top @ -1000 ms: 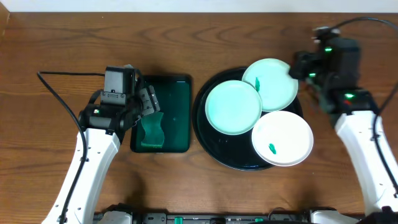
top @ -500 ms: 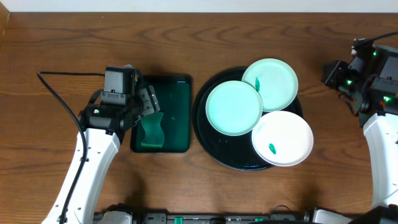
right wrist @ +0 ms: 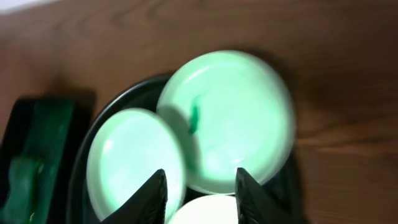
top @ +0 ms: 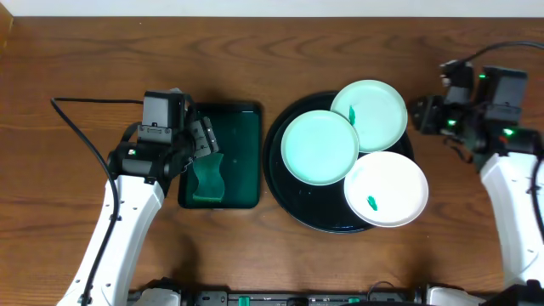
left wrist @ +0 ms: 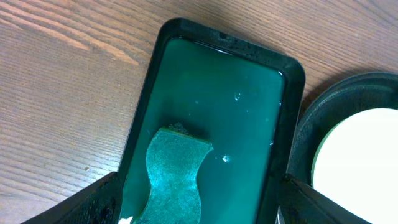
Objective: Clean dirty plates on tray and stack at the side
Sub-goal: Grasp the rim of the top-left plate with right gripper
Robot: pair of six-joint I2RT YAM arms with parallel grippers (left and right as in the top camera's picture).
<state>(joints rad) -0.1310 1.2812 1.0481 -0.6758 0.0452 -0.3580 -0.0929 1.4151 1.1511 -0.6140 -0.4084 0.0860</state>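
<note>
**Overhead view.** The tray [top: 273, 166] sits right of centre on the table [top: 272, 51] and carries all three plates. Plate A [top: 374, 115] lies at 1 o'clock on the tray, plate B [top: 319, 146] at 9 o'clock and plate C [top: 385, 188] at 5 o'clock. A and B overlap at their rims. C touches B and juts past the tray rim at 4 o'clock. A green smear marks A near its 9 o'clock edge, and another marks C near its 7 o'clock edge.

The green tray [top: 238, 127] lies at 9 o'clock from the tray, just beside it, with the sponge [top: 206, 180] in its 7 o'clock corner. The left gripper [top: 206, 143] hangs over the green tray, at 12 o'clock from the sponge. The right gripper [top: 422, 115] stands at 3 o'clock from plate A, over the table, pointing at that plate. This view does not resolve either jaw gap.

**Left wrist view.** The fingers [left wrist: 93, 208] sit at the two bottom corners of the frame. The jaws are spread wide and grip nothing, and the sponge lies between and beyond them. Only this view shows the droplets on the green tray's floor. A strip of the tray and one plate rim enter at 4 o'clock.

**Right wrist view.** This view is blurred. The fingers [right wrist: 152, 196] at 6 o'clock stand partly spread and grip nothing. Plate A and its smear fill the centre and B lies at 8 o'clock. C shows only as a sliver in the jaw gap.
</note>
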